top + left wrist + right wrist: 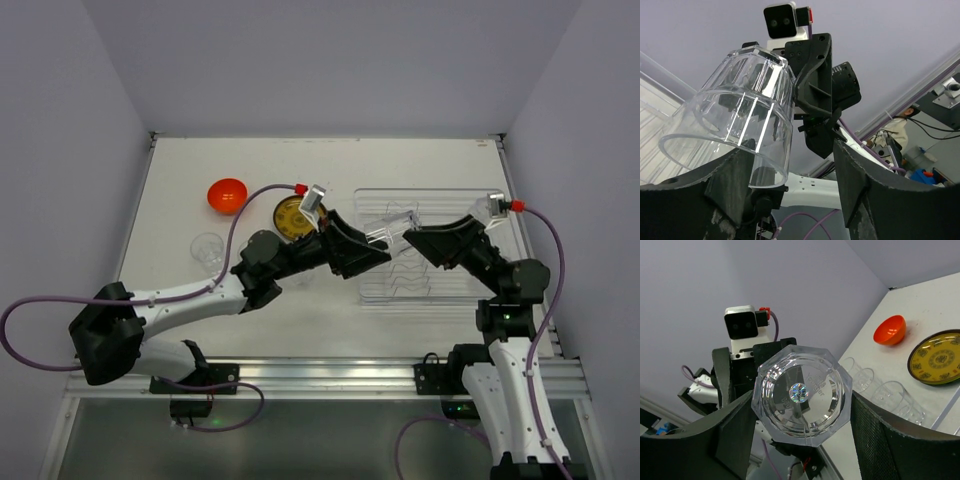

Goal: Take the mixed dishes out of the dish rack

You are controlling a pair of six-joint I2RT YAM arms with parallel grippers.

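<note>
rack (445,196): clear rectangular tray with clear wavy dividers, flat on the right side of the table. 
cup (392,228): clear, octagonal base, in the air over the rack's left end, on its side, base pointing right, mouth pointing left. 
bowl (227,195): orange-red, far left, upright. 
plate (291,216): yellow pattern, dark rim, flat, between bowl and rack, partly hidden. 
second cup (208,249): standing near the bowl. 
The right wrist view shows a row of clear cups (892,396) near the plate; count unclear.

Below me, a white table (330,170), boxed in by pale lavender walls (330,60); an aluminium rail (330,375) runs along its near edge.
</note>
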